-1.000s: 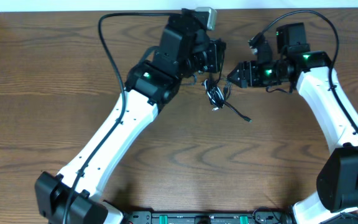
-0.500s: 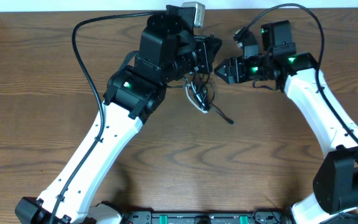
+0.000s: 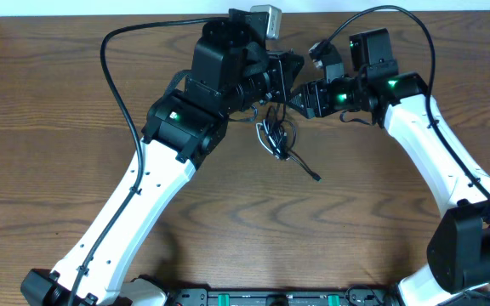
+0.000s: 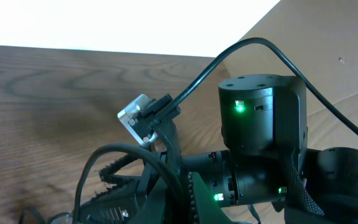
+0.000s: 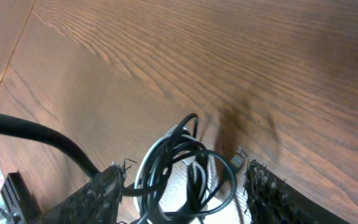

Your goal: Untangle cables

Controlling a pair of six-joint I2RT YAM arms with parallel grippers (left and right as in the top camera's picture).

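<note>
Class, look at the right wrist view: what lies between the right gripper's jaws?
The tangled cables sit between the right gripper's open jaws, shown in the right wrist view.

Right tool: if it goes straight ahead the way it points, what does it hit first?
Probably the tangled cables. In the wrist view the bundle hangs between the right tool's open fingers, just ahead of it. Depth is hard to judge, though.
</note>
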